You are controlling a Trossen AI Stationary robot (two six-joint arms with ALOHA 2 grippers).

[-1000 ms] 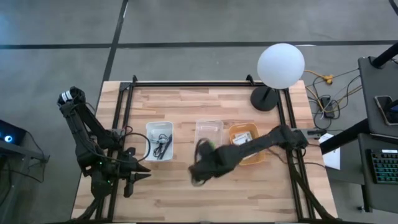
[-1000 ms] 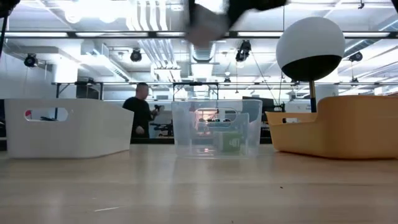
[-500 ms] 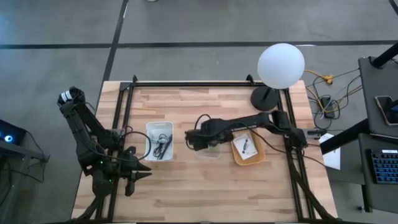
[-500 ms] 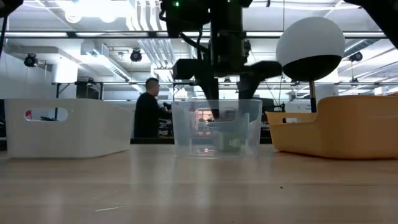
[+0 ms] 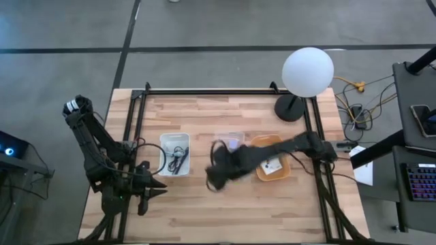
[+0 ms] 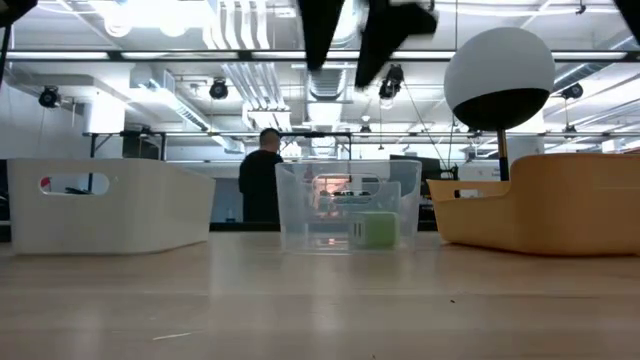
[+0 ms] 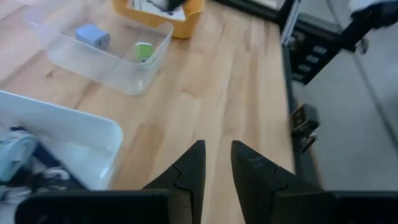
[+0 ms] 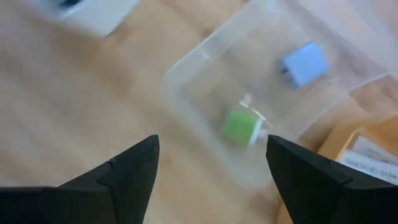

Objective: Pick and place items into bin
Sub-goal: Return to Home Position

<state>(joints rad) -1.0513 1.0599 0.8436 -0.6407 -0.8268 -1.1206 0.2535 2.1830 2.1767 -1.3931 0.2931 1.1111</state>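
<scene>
My right gripper (image 5: 212, 175) hangs open and empty above the table, just on the near side of the clear bin (image 5: 230, 138); its fingers show at the top of the low view (image 6: 340, 72). In the clear bin (image 8: 186, 81) lie a small green piece (image 8: 239, 124) and a grey-blue cube (image 8: 305, 62), both resting on the bin's floor. The green piece also shows in the low view (image 6: 377, 230). My left gripper (image 5: 158, 188) waits nearly closed near the table's near left, beside the white bin (image 5: 175, 153).
The white bin holds a coiled black cable (image 5: 178, 160). An orange bin (image 5: 262, 143) with white printed cards (image 5: 272, 165) stands right of the clear bin. A lamp with a white globe (image 5: 308, 71) stands at the far right. A person (image 6: 265, 175) stands in the room behind.
My right gripper went from the table's near side to above the clear bin and dipped down into it. It has since risen and come back toward the near edge. It is now high above the table with its fingers spread.
</scene>
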